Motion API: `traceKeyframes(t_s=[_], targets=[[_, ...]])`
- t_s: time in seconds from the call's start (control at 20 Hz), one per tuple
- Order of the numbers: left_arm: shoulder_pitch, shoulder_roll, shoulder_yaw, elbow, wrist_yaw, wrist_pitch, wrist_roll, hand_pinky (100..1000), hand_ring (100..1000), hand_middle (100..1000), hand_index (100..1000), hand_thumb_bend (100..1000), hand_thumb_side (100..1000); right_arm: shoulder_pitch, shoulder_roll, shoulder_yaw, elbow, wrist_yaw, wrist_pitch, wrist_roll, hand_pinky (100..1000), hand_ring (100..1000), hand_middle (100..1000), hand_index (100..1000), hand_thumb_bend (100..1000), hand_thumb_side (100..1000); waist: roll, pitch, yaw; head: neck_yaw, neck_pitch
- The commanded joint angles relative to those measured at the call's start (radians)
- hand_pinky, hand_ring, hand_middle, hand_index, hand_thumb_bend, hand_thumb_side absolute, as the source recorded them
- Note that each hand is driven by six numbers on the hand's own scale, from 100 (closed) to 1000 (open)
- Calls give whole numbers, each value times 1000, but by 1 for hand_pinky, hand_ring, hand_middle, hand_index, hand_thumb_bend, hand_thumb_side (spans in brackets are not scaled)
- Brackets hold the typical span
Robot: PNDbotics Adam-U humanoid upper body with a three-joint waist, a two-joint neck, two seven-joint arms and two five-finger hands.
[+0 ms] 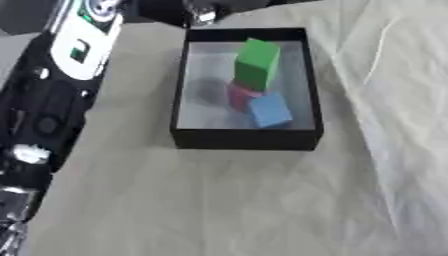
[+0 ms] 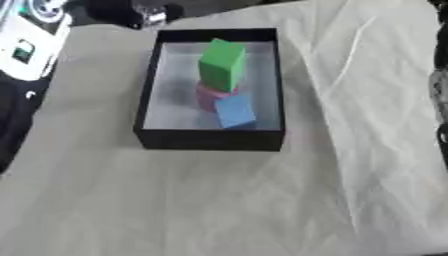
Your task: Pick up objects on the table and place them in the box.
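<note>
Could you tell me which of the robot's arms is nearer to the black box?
Left. The left arm runs beside the box's left wall; the right arm shows only at the right edge, farther off across the cloth.

Black box [image 1: 245, 139]; green block [image 1: 257, 64], pink block [image 1: 238, 95], blue block [image 1: 270, 111].

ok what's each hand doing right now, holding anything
Left hand: not in view, only its arm shows at the left edge.
Right hand: cannot be told, only a dark sliver shows at the right edge.
</note>
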Motion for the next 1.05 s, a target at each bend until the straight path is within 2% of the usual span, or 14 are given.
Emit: traceKeyframes(t_s=[0.05,0.2,0.3,0.45,0.75,1.0,1.05], targets=[[23,125,45,-162,200,47,158,844,785,790,924,186,528,-2,-43,-19,-35,-2,-9,-8,934,829,882,888,100,884,-24,-26,14,-15,6],[113,225,80,-308,404,62,326,831,775,791,923,144,508,9,-49,-27,-58,-2,-18,-17,934,831,884,888,100,874,-28,-30,39,-27,6],[179,270,100,-385,520,53,417,831,775,793,929,184,539,13,-51,-31,-73,-3,-24,-23,932,833,887,891,100,856,-31,-31,53,-30,6],[311,332,139,-482,640,22,538,831,777,793,929,237,517,17,-53,-34,-103,-4,-35,-30,932,837,900,895,100,842,-38,-35,70,-30,6],[500,348,198,-587,670,-8,670,829,777,797,937,319,496,22,-50,-33,-157,-11,-55,-37,936,849,926,906,100,792,-52,-39,79,-3,6],[534,344,207,-608,665,-8,698,829,777,797,937,319,496,25,-49,-32,-170,-11,-56,-42,936,849,926,906,100,792,-55,-41,79,3,6],[538,341,210,-606,666,-6,701,813,768,794,935,311,517,25,-50,-34,-174,-10,-57,-43,937,857,934,918,100,768,-58,-40,82,9,6]])
